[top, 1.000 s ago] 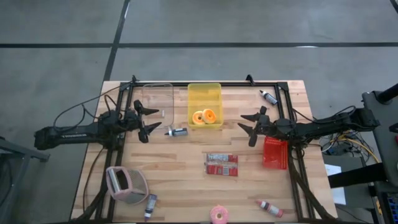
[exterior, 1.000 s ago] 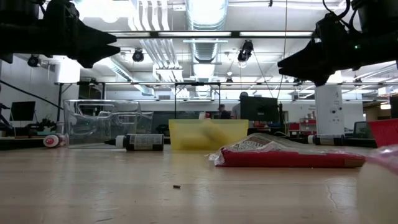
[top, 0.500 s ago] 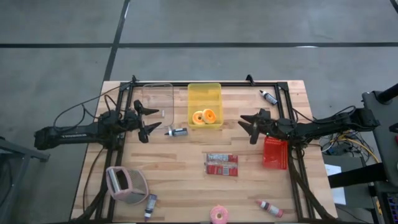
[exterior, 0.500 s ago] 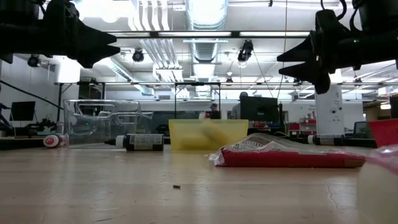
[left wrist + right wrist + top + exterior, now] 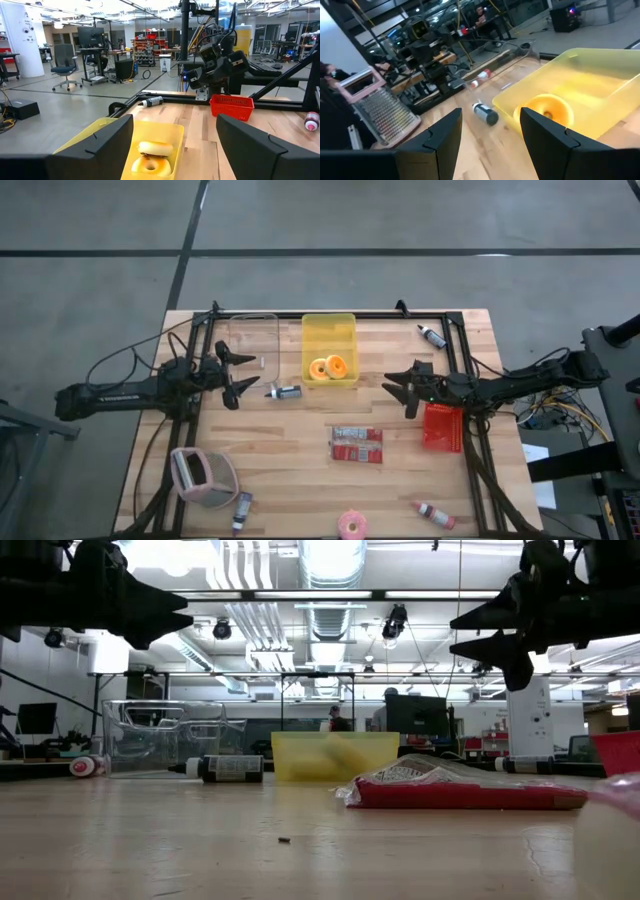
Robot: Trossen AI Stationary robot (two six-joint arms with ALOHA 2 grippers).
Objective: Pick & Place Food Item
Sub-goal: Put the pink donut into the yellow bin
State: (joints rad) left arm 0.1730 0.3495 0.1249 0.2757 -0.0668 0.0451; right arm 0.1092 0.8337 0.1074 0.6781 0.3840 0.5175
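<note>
no text, label or number can be read anywhere in these views.

Two orange donuts (image 5: 329, 367) side by side inside yellow bin (image 5: 329, 328).

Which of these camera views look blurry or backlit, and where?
Low view: ceiling lights backlight the arms, so the right gripper is a silhouette; the pink blur at the right edge is out of focus. Right wrist view: soft throughout, tilted, yellow bin glowing. High view: evenly lit.

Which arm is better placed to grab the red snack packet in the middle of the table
Probably the right. The right gripper hangs open, nearer the red snack packet; the left gripper, also open, sits farther off by the clear container.
</note>
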